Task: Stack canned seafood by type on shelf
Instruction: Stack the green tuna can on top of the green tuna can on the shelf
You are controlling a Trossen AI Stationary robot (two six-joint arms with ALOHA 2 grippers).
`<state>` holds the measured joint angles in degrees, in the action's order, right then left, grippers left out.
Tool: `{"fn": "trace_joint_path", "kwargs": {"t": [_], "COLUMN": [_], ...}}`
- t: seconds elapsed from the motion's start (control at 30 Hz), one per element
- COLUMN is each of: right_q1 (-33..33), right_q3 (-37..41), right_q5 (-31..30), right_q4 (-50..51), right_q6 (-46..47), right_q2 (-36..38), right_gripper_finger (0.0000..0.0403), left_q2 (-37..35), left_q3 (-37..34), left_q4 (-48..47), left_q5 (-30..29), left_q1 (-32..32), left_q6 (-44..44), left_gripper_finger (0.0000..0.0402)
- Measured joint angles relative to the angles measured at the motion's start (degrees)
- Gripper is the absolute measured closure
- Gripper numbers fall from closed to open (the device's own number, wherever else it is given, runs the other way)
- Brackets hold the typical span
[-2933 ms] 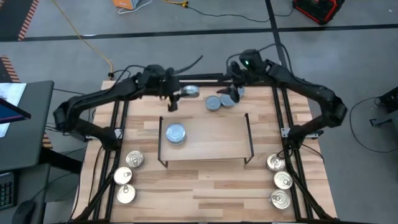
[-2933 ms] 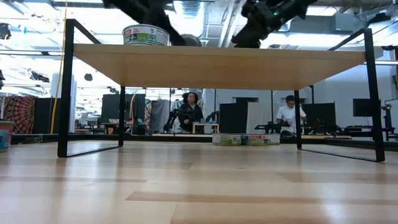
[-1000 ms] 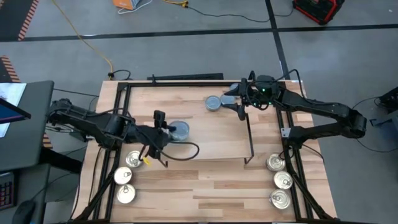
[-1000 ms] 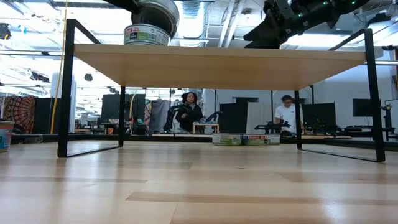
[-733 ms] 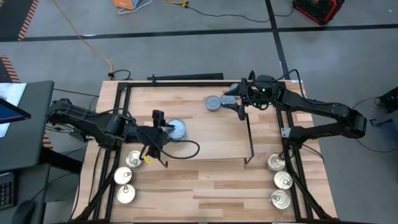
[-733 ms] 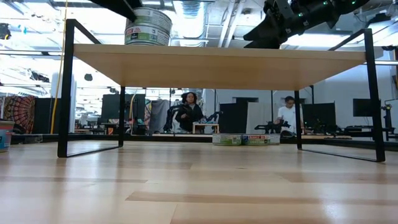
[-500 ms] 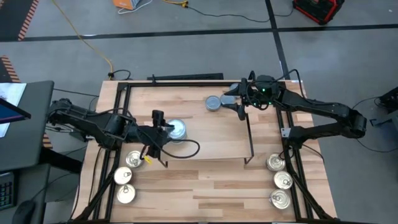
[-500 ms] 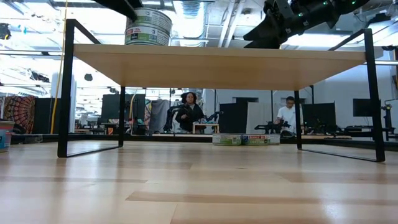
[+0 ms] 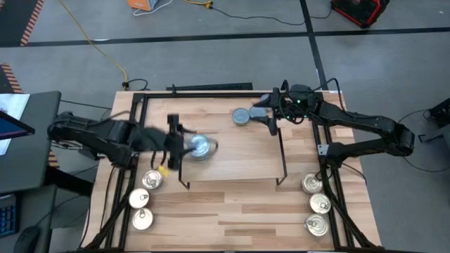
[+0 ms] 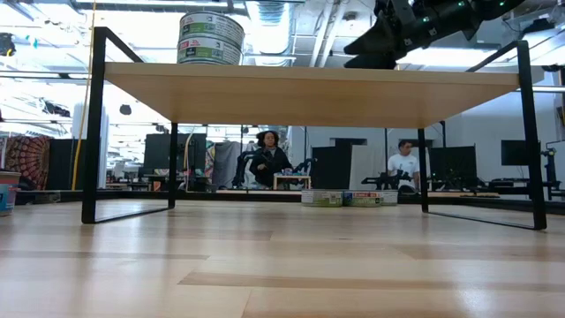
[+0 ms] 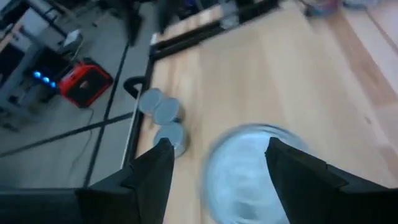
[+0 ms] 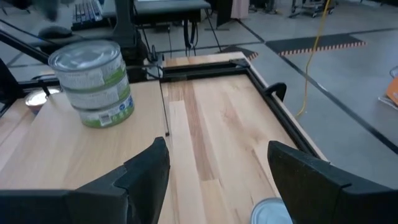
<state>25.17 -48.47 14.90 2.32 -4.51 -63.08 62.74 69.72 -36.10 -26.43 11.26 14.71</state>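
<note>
Blue-grey-lidded round tins (image 9: 200, 147) are stacked on the low wooden shelf (image 9: 246, 158)'s left end; left fingers (image 11: 163, 163) are spread, empty; right fingers (image 12: 149, 165) likewise, far right.

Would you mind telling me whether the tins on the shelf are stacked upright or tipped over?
Upright. In the low view the stack of tins stands level on the shelf, one squarely atop another; the right wrist view shows the same.

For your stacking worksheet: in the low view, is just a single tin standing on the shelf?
No, three tins stand stacked on the shelf.
</note>
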Motion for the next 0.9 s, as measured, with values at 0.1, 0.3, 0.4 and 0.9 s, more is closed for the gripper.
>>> {"fn": "trace_joint_path", "kwargs": {"t": [0.1,0.3,0.4,0.9], "right_q1": [0.01,2.23,4.71,16.21], "right_q3": [0.00,0.00,0.00,-0.12], "right_q5": [0.02,0.11,0.11,1.34], "right_q4": [-1.51,-1.76,-1.61,-3.41], "right_q6": [0.00,-0.02,0.00,-1.59], "right_q2": [-1.07,-6.11,-7.49,-11.15], "right_gripper_finger": [0.0108,0.0108,0.0108,0.0108], "left_q2": [-1.03,0.07,1.27,25.90], "left_q3": [-1.59,-8.00,-13.10,-24.64], "left_q4": [2.67,14.81,23.87,57.68], "left_q5": [8.26,24.13,28.46,25.09], "left_q1": [-9.67,-31.23,-40.09,-52.14], "left_q6": [0.59,3.78,4.55,6.47], "left_gripper_finger": [0.0175,0.0201,0.0204,0.0204]}}
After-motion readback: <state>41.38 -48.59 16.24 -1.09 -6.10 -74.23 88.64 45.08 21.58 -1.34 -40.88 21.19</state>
